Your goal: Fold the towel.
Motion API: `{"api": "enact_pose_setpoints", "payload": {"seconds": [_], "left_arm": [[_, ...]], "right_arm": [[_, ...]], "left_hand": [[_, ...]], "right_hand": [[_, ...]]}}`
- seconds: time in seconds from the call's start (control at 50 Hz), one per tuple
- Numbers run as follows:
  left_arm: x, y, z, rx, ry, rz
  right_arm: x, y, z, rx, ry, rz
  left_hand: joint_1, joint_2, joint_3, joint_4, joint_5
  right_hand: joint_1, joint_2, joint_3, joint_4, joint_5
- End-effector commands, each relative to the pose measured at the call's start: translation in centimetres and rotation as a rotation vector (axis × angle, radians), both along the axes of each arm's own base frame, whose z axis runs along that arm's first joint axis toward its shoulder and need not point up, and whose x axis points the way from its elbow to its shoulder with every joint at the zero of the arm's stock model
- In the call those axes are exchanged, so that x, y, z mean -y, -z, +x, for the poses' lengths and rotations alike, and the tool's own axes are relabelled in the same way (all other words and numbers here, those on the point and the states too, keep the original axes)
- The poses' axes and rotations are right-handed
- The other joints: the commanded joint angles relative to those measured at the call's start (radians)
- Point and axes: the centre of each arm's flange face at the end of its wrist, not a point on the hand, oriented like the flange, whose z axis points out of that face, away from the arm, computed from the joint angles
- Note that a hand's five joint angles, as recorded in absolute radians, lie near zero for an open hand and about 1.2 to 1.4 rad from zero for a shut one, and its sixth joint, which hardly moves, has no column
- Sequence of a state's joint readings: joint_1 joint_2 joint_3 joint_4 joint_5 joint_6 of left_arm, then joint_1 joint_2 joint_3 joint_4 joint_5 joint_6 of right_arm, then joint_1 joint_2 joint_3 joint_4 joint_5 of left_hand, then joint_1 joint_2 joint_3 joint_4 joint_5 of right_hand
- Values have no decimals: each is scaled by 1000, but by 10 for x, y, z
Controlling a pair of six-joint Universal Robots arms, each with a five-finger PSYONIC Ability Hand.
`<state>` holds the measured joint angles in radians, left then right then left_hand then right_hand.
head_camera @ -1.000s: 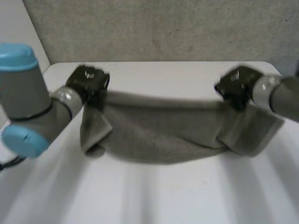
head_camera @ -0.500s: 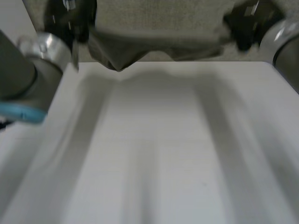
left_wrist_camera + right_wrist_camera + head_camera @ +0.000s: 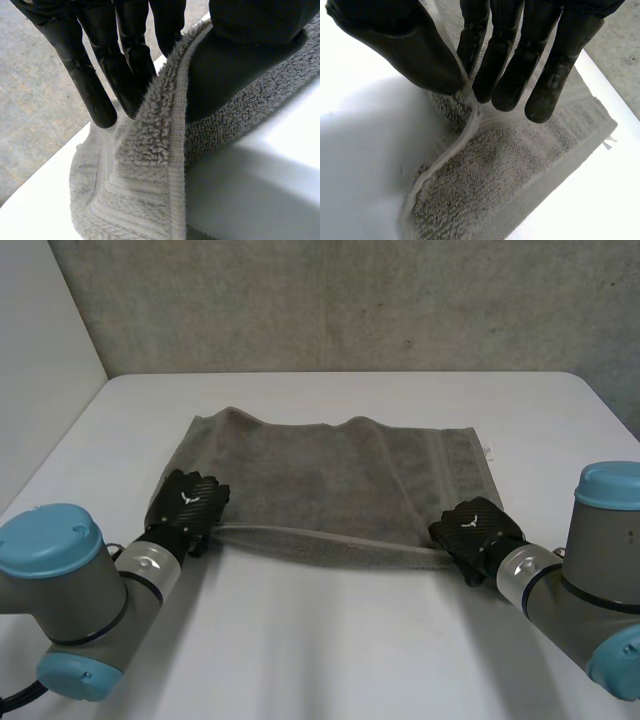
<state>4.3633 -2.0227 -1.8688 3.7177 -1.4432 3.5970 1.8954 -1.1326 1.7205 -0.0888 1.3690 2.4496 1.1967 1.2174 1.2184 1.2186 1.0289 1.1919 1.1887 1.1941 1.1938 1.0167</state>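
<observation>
Between the two robot hands a grey towel (image 3: 320,475) lies spread on the white worktop (image 3: 330,650), with its bulk stretching away beyond their fingertips. At the corner nearest it, the left robot hand (image 3: 187,508) has the hem pinched between thumb (image 3: 235,65) and straight fingers (image 3: 120,70), so it's holding cloth. At its own near corner the right robot hand (image 3: 472,535) does the same: thumb (image 3: 415,55) against fingers (image 3: 515,65), with a thin fold of hem nipped between. The edge running from hand to hand is raised slightly off the worktop and sags a bit mid-span (fairly straight, not taut). The far edge beyond the hands looks wavy, not quite flat. A small white tag (image 3: 489,451) sticks out at the far corner on the right robot hand's side.

Handling, my read: terry cloth, light, soft and fully limp. It has no stiffness to carry a shape, so it will droop wherever it isn't supported. The loops give decent friction, so slip seems unlikely. The best hold is where both hands are now, on the thicker hemmed corners. The fold is not made yet.
</observation>
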Motion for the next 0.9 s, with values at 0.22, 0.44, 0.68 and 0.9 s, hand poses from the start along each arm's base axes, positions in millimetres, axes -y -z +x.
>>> {"api": "enact_pose_setpoints", "payload": {"seconds": [0.22,0.44,0.68,0.9], "left_arm": [[-2,-9,3,-15,-7,-17],[0,-6,2,-21,-9,-32],[26,-3,24,-25,-98,-81],[46,-2,45,-18,-164,-56]], "right_arm": [[3,4,-19,116,131,83],[21,-1,-32,166,196,27],[26,-12,-39,172,209,-11],[27,-11,-39,168,207,-13]], "left_hand": [[200,179,178,178,193],[200,179,178,178,193],[-874,-895,-896,-896,-881],[-851,-872,-873,-873,-858]], "right_hand": [[-476,-473,-478,-478,-475],[204,208,202,202,205],[204,208,202,202,205],[204,208,202,202,205]]}}
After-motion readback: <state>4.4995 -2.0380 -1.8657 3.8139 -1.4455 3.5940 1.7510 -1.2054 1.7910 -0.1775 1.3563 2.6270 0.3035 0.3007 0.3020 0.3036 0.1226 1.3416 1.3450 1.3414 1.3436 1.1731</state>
